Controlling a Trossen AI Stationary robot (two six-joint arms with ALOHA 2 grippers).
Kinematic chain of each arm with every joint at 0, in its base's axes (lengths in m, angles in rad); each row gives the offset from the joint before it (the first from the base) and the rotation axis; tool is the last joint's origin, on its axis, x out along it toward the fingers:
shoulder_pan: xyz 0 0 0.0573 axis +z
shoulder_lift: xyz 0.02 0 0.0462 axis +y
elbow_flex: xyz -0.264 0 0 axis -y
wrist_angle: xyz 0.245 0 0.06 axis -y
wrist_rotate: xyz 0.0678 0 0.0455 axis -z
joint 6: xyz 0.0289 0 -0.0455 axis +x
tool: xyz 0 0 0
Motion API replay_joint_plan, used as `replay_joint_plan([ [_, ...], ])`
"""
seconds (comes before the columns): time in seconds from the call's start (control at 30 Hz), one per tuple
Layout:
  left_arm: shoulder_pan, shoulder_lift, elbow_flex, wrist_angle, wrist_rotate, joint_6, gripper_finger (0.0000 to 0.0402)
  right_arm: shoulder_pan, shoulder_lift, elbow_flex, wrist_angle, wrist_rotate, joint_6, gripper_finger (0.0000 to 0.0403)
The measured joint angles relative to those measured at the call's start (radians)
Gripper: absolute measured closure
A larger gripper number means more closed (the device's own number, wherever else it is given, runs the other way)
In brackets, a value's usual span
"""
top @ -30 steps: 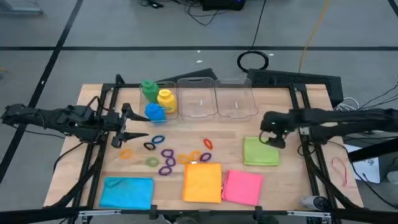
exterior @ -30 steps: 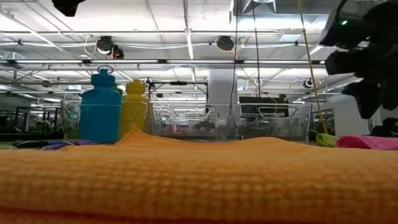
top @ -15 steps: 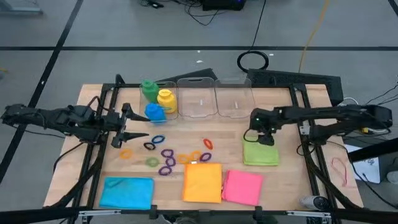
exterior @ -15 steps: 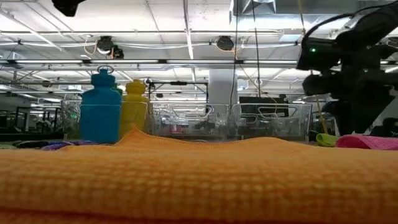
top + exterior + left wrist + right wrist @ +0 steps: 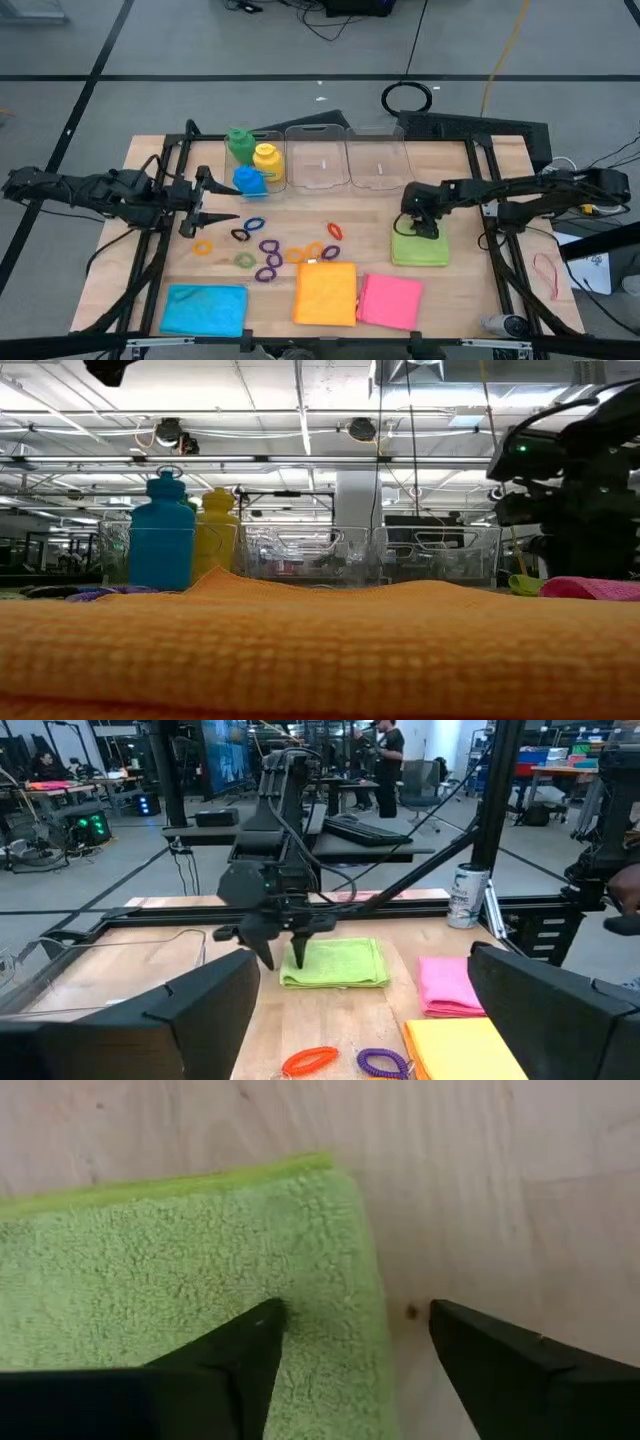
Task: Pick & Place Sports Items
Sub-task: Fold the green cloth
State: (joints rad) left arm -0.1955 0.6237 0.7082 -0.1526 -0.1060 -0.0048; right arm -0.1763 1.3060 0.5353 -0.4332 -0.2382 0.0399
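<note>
A green cloth (image 5: pixel 425 248) lies flat at the table's right. My right gripper (image 5: pixel 355 1315) is down at its far edge near the far left corner, open and slanting down: one finger (image 5: pixel 262 1332) is over the cloth, the other (image 5: pixel 470 1340) over bare wood. Blue (image 5: pixel 204 308), orange (image 5: pixel 326 293) and pink (image 5: pixel 390 300) cloths lie along the near edge. Several small rings (image 5: pixel 270 250) are scattered mid-table. Green (image 5: pixel 239 143), yellow (image 5: pixel 266 160) and blue (image 5: pixel 249 180) bottles stand at the far left. My left gripper (image 5: pixel 222 200) waits open beside them, above the table. My right gripper straddles the green cloth's far edge (image 5: pixel 372 1295) from above, slanting down from the table's right. I cannot tell whether the fingertips touch the cloth or the wood. The cloth lies flat on the table.
Two clear bins (image 5: pixel 322 158) (image 5: pixel 380 160) stand side by side at the far edge, right of the bottles. Black frame rails (image 5: pixel 490 190) run along both sides of the table. Bare wood shows between the bins and the green cloth.
My right gripper has come down and toward the table's left, from above the green cloth's far right part to its far left corner, close over the cloth. The cloth has not moved.
</note>
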Motion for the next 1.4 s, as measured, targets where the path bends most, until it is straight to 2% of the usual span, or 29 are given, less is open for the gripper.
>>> replay_joint_plan([
  [0.17,0.000,0.000,0.000,0.000,0.000,0.000,0.0105,0.029,0.001,-0.011,0.000,-0.002,0.000,0.0280],
  [0.4,0.000,0.000,0.000,0.000,0.000,0.000,0.0105,0.034,0.002,-0.012,-0.007,-0.056,0.002,0.0402],
  [0.53,0.000,0.000,0.000,0.000,0.000,0.000,0.0105,0.035,-0.007,-0.010,-0.007,-0.047,0.002,0.0390],
  [0.6,0.000,0.000,0.000,0.000,0.000,0.000,0.0105,0.036,-0.018,-0.001,-0.022,-0.010,0.002,0.0398],
  [0.83,0.000,0.000,0.000,0.000,0.000,0.000,0.0105,0.041,-0.091,0.063,-0.106,0.267,-0.020,0.0402],
  [1.07,0.000,0.000,0.000,0.000,0.000,0.000,0.0105,0.140,-0.117,0.081,-0.081,0.566,-0.034,0.0403],
  [1.4,0.000,0.000,0.000,0.000,0.000,0.000,0.0105,0.304,-0.115,0.083,-0.014,0.716,0.016,0.0403],
])
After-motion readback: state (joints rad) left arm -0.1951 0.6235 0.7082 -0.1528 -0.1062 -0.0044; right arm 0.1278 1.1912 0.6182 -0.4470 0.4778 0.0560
